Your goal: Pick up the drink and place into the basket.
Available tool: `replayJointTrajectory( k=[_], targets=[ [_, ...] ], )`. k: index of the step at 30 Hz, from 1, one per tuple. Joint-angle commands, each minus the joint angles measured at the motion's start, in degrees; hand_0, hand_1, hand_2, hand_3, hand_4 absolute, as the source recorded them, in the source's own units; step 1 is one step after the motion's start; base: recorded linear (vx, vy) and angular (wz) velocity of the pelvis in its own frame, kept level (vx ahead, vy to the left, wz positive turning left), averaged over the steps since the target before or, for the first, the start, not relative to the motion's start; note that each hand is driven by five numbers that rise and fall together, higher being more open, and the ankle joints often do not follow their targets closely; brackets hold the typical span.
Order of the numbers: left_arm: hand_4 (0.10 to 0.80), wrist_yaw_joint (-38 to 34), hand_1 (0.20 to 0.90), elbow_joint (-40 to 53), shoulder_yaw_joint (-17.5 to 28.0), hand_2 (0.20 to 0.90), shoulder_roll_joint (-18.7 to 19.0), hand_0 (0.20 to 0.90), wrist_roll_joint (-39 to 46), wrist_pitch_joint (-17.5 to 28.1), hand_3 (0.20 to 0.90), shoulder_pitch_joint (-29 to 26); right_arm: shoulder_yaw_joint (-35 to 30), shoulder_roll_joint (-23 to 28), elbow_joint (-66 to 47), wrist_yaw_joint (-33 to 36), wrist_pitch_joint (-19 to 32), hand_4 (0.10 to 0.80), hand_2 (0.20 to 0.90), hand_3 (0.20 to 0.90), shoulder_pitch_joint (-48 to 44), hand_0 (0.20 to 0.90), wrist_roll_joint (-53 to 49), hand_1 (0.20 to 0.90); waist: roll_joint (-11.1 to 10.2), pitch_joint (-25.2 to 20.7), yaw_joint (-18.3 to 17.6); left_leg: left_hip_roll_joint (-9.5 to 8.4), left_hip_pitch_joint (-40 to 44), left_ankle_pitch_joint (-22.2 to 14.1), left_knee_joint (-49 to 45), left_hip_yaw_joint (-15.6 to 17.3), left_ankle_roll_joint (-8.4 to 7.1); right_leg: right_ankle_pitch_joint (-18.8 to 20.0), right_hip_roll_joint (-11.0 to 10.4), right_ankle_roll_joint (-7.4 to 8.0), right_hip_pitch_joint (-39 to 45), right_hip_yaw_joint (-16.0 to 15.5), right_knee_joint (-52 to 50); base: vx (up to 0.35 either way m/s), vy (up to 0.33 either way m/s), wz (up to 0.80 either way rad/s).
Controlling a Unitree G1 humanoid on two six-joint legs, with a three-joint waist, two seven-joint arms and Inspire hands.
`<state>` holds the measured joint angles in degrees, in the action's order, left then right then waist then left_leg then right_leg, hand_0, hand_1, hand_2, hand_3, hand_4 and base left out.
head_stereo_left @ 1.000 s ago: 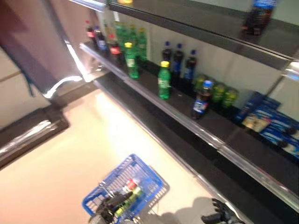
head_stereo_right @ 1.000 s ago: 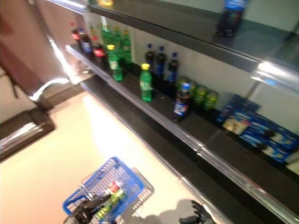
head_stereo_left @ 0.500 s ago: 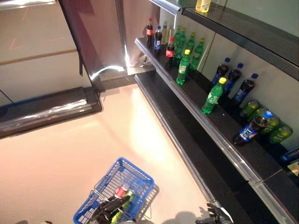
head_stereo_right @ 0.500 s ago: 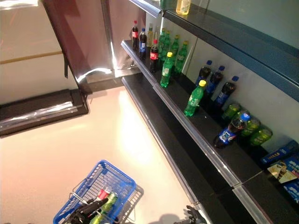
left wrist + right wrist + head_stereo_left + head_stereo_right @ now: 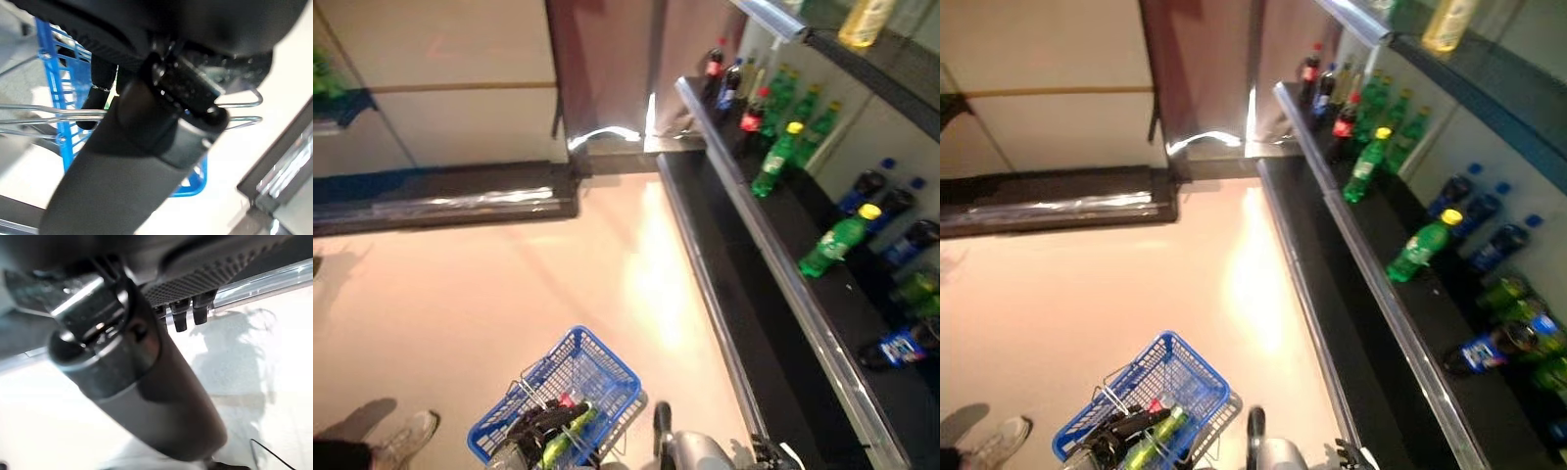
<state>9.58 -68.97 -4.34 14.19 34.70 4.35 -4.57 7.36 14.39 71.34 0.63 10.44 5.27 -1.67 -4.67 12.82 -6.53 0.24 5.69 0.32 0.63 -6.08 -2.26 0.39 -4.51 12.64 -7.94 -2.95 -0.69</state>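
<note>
The left robot hand (image 5: 540, 431) is hanging at about seven o'clock in the head views, its fingers curled round the wire handle of the blue basket (image 5: 607, 357), which it is carrying above the floor (image 5: 509, 284). A green drink bottle is already lying inside the basket, its long axis running roughly from seven o'clock up to one o'clock with the cap toward the far rim. The right robot hand (image 5: 1356, 457) is showing only at the bottom edge near five o'clock, holding nothing, and whether its fingers are curled or straight I cannot tell. More bottles are standing upright along the dark shelf (image 5: 773, 245) at two to four o'clock, the nearest a dark bottle with a blue cap (image 5: 837, 241). A person's shoe (image 5: 403, 441) is showing at eight o'clock. To fetch another drink well, I would judge it best to keep the basket level, face the shelf squarely, and close round a bottle's middle.
</note>
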Motion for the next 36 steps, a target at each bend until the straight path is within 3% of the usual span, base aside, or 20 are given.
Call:
replayJointTrajectory(
  k=[1,3,4,6,8,10,11,13,14,16,18,20,24,26,27,28,29,30,33,36],
  targets=[
    [0.1,6.4,0.3,4.9,-1.2,0.3,3.4,0.3,-3.5,6.1,0.2,0.6,-0.7,4.7,-1.8,1.5,1.7,0.8,0.9,0.9,-2.2,0.9,-1.5,0.9,3.7,-2.1,-0.4,-8.53,7.9,-7.6,-0.3,1.8,5.01,12.0,3.2,-3.28,-8.8,-1.3,-2.0,0.516,-0.263,1.06],
    [0.1,7.3,0.3,4.6,-0.9,0.3,3.5,0.3,-4.5,5.9,0.2,0.5,-0.5,5.0,-1.4,1.8,1.7,0.8,0.9,0.9,-2.8,0.9,-2.7,0.9,3.5,-3.3,-0.2,-9.26,8.2,-9.0,-1.8,1.5,4.85,12.0,3.2,-4.32,-6.3,-1.3,-3.0,0.42,-0.23,0.64],
    [0.1,7.5,0.3,4.6,-0.6,0.3,3.4,0.3,-4.9,5.5,0.2,0.7,-0.4,5.1,-1.3,2.0,1.6,0.8,0.9,0.9,-3.4,0.9,-3.2,0.9,3.8,-4.4,-0.1,-8.96,9.1,-9.5,-3.0,2.1,3.87,11.7,3.5,-5.47,-4.2,-2.1,-2.3,0.403,-0.22,0.53],
    [0.1,7.6,0.3,5.2,-0.2,0.3,3.0,0.3,-4.3,5.3,0.2,0.9,0.0,5.3,-2.2,1.6,1.4,0.8,0.9,0.9,-3.7,0.9,-2.6,0.9,4.8,-6.1,-0.1,-7.8,8.5,-2.7,-9.2,4.6,0.44,9.8,4.8,-7.4,-0.5,-4.0,-0.9,0.326,-0.2,0.53],
    [0.1,8.1,0.3,6.7,-0.4,0.3,2.4,0.3,-2.3,4.6,0.2,0.6,-0.1,5.9,-2.9,1.8,1.8,0.8,0.9,0.9,-3.7,0.9,-1.8,0.9,4.6,-6.9,0.0,-5.83,4.3,3.4,-20.1,10.1,-2.79,7.7,4.5,-9.19,3.4,-5.2,0.7,0.256,-0.183,0.48],
    [0.1,7.7,0.3,8.4,-0.8,0.3,1.8,0.3,-2.0,3.8,0.2,0.3,-0.7,6.2,-3.2,2.4,1.8,0.8,0.9,0.9,-3.4,0.9,-3.6,0.9,4.2,-6.6,-0.1,-2.44,-0.2,7.1,-26.8,13.6,-4.2,5.1,4.2,-10.59,5.2,-5.9,-0.6,0.239,-0.169,0.35],
    [0.1,7.1,0.3,9.4,-1.0,0.3,1.7,0.3,-2.2,3.3,0.2,0.4,-1.1,6.5,-3.4,2.2,1.8,0.8,0.9,0.9,-3.2,0.9,-3.7,0.9,3.8,-6.4,0.2,-0.46,-3.2,7.3,-29.3,15.0,-4.42,3.7,3.9,-11.2,6.4,-6.4,-1.3,0.221,-0.139,0.48],
    [0.1,6.2,0.3,9.9,-1.2,0.3,2.0,0.3,-2.1,2.9,0.2,0.0,-1.3,6.7,-3.6,1.9,1.8,0.8,0.9,0.9,-3.5,0.9,-3.8,0.9,3.2,-5.8,0.9,2.69,-6.6,5.9,-28.5,17.1,-3.45,1.1,3.5,-11.67,8.5,-7.0,-2.2,0.227,-0.078,0.3],
    [0.1,5.3,0.3,10.2,-1.0,0.3,2.1,0.3,-1.9,2.7,0.2,-0.1,-1.3,6.6,-3.5,1.5,1.5,0.8,0.9,0.9,-4.0,0.9,-2.8,0.9,3.0,-5.6,1.4,3.28,-7.4,4.4,-25.4,17.9,-2.71,-0.2,3.6,-11.57,9.7,-6.4,-2.4,0.214,-0.004,0.13],
    [0.1,4.7,0.3,10.4,-0.3,0.3,2.1,0.3,-1.5,2.5,0.2,-0.4,-0.8,6.7,-3.2,1.4,1.6,0.8,0.9,0.9,-4.8,0.9,-2.3,0.9,3.3,-5.2,2.4,2.85,-7.8,2.8,-18.4,18.0,-1.89,-1.7,4.0,-10.95,11.0,-5.0,-2.8,0.234,0.066,0.04],
    [0.1,3.6,0.3,10.7,0.9,0.3,2.1,0.3,-1.2,2.4,0.2,-0.1,0.0,7.0,-3.1,1.3,1.1,0.8,0.9,0.9,-5.9,0.9,-2.1,0.9,3.7,-5.6,3.8,2.15,-8.0,2.1,-4.7,16.4,-1.31,-2.6,4.6,-9.75,12.0,-3.0,-1.8,0.371,0.123,-0.11],
    [0.1,3.1,0.3,9.9,1.6,0.3,2.1,0.3,-0.7,2.7,0.2,0.5,0.5,7.2,-3.3,1.5,0.6,0.8,0.9,0.9,-6.3,0.9,-2.4,0.9,4.8,-6.0,4.8,4.45,-10.7,6.9,4.4,14.7,-2.95,-4.4,5.8,-9.49,13.1,-1.8,-2.0,0.455,0.126,-0.25],
    [0.1,3.7,0.3,7.7,3.0,0.3,2.1,0.3,-1.7,4.7,0.2,3.2,0.5,7.5,-3.1,1.3,0.1,0.8,0.9,0.9,-5.5,0.9,-2.0,0.9,4.4,-6.5,6.8,6.33,-18.1,8.8,4.4,14.1,-3.6,-8.3,5.7,-9.36,16.9,0.5,-3.3,0.518,0.102,-0.13],
    [0.1,3.3,0.3,7.1,4.5,0.3,2.1,0.3,-1.8,5.2,0.2,4.4,0.5,7.7,-2.7,0.6,-0.2,0.8,0.9,0.9,-5.9,0.9,-0.6,0.9,3.9,-6.3,8.5,5.0,-16.9,9.1,4.4,11.2,-2.73,-9.3,5.0,-8.95,18.6,2.5,-4.9,0.648,0.177,-0.89],
    [0.1,3.3,0.3,7.0,5.1,0.3,2.2,0.3,-1.1,5.3,0.2,4.7,0.8,7.6,-2.4,0.3,0.1,0.8,0.9,0.9,-6.0,0.9,0.1,0.9,3.6,-6.1,9.4,3.48,-15.9,9.0,3.4,8.9,-1.94,-8.6,4.3,-8.2,19.1,3.7,-6.4,0.376,0.13,-1.03],
    [0.1,3.3,0.3,7.0,5.1,0.3,2.2,0.3,-1.1,5.3,0.2,4.7,0.8,7.6,-2.4,0.3,0.1,0.8,0.9,0.9,-6.0,0.9,0.1,0.9,3.4,-6.0,9.4,3.36,-15.7,9.0,3.4,8.9,-1.91,-8.7,4.2,-8.17,19.3,3.7,-6.5,0.549,0.218,-1.21],
    [0.1,3.8,0.3,6.7,5.3,0.3,2.8,0.3,-0.8,5.4,0.2,4.6,0.6,7.2,-2.4,0.3,0.5,0.8,0.9,0.9,-5.4,0.9,0.9,0.9,2.5,-6.2,9.9,1.04,-15.0,7.2,1.0,7.5,-0.25,-7.4,2.4,-6.82,19.9,4.2,-8.8,0.304,0.132,-0.89],
    [0.1,3.8,0.3,6.7,5.2,0.3,2.8,0.3,-0.8,5.4,0.2,4.6,0.6,7.1,-2.4,0.3,0.5,0.8,0.9,0.9,-5.3,0.9,0.8,0.9,2.3,-6.3,9.9,0.81,-15.0,7.0,0.8,7.5,-0.11,-7.3,2.3,-6.7,19.9,4.2,-9.0,0.452,0.208,-0.76],
    [0.1,3.3,0.3,6.6,4.2,0.3,3.6,0.3,-0.5,4.9,0.2,3.4,1.0,5.9,-4.1,0.6,0.4,0.8,0.9,0.9,-4.2,0.9,-0.1,0.9,1.2,-6.9,9.6,-1.67,-11.9,6.4,2.0,6.7,2.02,1.6,0.2,-3.23,15.2,3.3,-19.8,0.319,0.197,-0.34],
    [0.1,2.5,0.3,6.3,3.0,0.3,4.1,0.3,1.5,4.2,0.2,0.8,1.6,5.0,-5.0,0.1,1.1,0.8,0.9,0.9,-3.7,0.9,0.5,0.9,2.9,-6.7,8.2,-1.85,-7.1,5.3,4.0,7.0,2.88,5.4,-1.7,-2.64,6.7,-0.1,-31.8,0.349,0.249,-0.18]
  ],
)
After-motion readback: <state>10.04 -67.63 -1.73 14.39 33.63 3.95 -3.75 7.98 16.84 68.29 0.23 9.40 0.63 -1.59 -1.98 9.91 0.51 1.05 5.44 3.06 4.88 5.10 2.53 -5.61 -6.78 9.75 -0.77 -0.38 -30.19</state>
